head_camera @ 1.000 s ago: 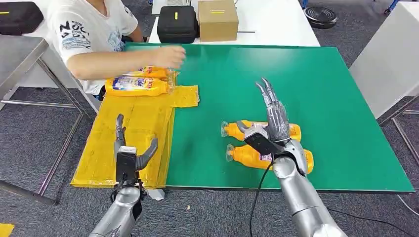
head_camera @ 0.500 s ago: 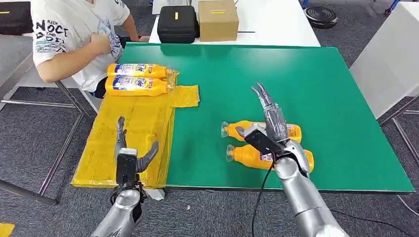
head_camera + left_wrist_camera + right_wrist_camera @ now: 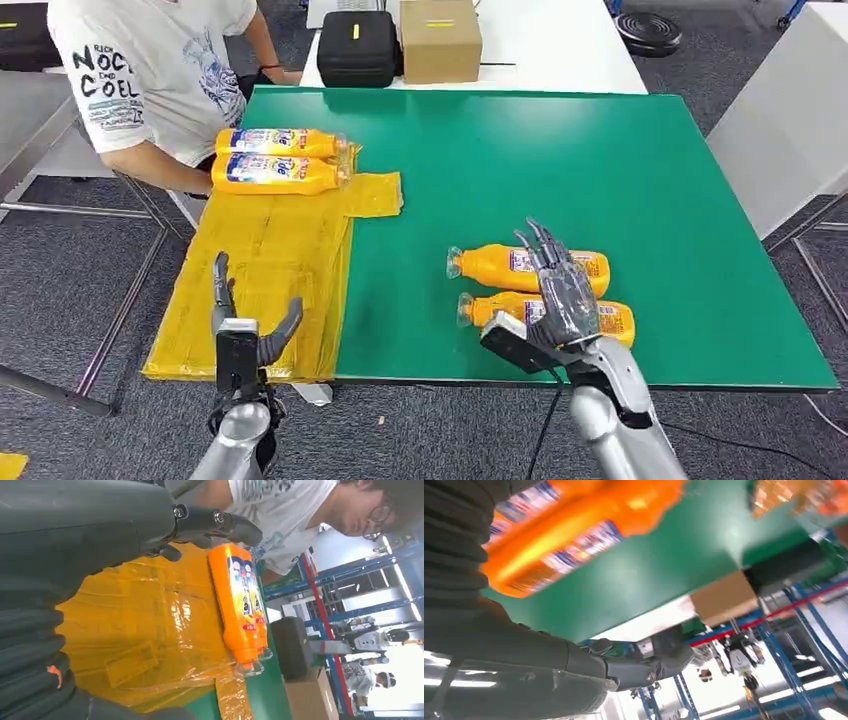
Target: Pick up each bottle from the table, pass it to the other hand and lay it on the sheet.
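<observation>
My right robot hand point(image 3: 556, 300), fingers spread, empty, over nearer orange bottle point(image 3: 610, 320); wrap mid-body, lift level. Left robot hand point(image 3: 243, 325) open too.

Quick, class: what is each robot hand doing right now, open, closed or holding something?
Left hand: open, holding nothing, over the yellow sheet.
Right hand: open, above the near bottle.

floor: grey carpet point(image 3: 60, 290) | green table point(image 3: 600, 160) | white table point(image 3: 560, 50) (behind)
</observation>
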You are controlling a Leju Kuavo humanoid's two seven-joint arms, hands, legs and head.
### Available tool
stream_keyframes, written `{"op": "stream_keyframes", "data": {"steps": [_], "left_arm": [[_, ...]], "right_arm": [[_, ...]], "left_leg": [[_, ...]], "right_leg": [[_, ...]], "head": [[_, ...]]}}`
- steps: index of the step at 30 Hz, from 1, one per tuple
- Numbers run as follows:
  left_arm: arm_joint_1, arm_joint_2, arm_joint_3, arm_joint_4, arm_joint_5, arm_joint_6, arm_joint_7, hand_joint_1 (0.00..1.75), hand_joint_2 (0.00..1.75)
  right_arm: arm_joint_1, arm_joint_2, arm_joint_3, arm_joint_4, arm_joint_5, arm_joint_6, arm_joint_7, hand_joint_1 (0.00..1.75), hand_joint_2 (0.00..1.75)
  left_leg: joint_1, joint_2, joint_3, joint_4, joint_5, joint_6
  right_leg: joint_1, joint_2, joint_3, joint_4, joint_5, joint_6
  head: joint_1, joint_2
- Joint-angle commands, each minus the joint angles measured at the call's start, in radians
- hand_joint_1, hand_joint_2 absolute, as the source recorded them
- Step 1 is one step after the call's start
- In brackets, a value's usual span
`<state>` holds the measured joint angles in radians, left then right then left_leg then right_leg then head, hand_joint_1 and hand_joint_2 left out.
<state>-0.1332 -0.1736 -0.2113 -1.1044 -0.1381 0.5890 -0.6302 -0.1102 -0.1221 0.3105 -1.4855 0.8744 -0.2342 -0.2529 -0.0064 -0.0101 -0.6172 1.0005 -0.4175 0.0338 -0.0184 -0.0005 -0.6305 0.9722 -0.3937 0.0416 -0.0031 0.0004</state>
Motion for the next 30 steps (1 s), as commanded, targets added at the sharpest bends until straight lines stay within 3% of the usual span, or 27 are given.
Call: {"op": "stream_keyframes", "data": {"steps": [1,13,17,21,27,30], "left_arm": [[0.002,-0.015,0.046,-0.02,-0.008,-0.016,0.013,0.0,1.75],[0.025,-0.02,0.048,-0.048,-0.021,-0.016,0.019,0.0,1.75],[0.015,-0.029,0.045,-0.032,-0.037,-0.024,0.03,0.0,1.75],[-0.017,-0.037,0.046,-0.004,-0.047,-0.027,0.041,0.0,1.75],[-0.016,-0.038,0.05,-0.002,-0.051,-0.032,0.042,0.0,1.75],[-0.025,-0.039,0.056,0.006,-0.052,-0.034,0.043,0.0,1.75]], "right_arm": [[0.051,-0.069,0.048,-0.038,0.015,0.034,0.074,0.0,1.75],[0.174,-0.048,-0.046,-0.053,0.072,0.051,0.136,0.0,1.75],[0.141,-0.039,-0.086,-0.012,0.08,0.086,0.153,0.0,1.75],[0.024,-0.04,-0.115,0.101,0.076,0.115,0.153,0.0,1.75],[0.028,-0.034,-0.121,0.102,0.075,0.117,0.147,0.0,1.75],[-0.028,-0.047,-0.124,0.147,0.095,0.113,0.164,0.0,1.75]], "left_leg": [[0.001,0.001,0.004,0.0,-0.002,-0.002],[0.001,-0.001,0.004,0.0,-0.002,-0.001],[0.001,0.001,0.006,0.0,-0.004,-0.001],[0.001,0.003,0.004,0.0,-0.003,-0.001],[0.001,0.001,0.007,0.0,-0.003,-0.002],[0.001,0.002,0.006,0.0,-0.002,-0.001]], "right_leg": [[0.001,0.0,0.004,0.0,-0.002,-0.002],[0.001,-0.001,0.004,-0.001,-0.003,-0.001],[0.001,0.0,0.006,0.0,-0.003,-0.002],[0.001,0.002,0.003,-0.001,-0.001,-0.002],[0.001,0.0,0.007,-0.001,-0.003,-0.002],[0.001,0.001,0.005,-0.001,-0.002,-0.002]], "head": [[0.0,0.0],[0.0,0.0],[0.0,0.0],[0.0,0.0],[0.0,0.0],[0.0,0.0]]}}
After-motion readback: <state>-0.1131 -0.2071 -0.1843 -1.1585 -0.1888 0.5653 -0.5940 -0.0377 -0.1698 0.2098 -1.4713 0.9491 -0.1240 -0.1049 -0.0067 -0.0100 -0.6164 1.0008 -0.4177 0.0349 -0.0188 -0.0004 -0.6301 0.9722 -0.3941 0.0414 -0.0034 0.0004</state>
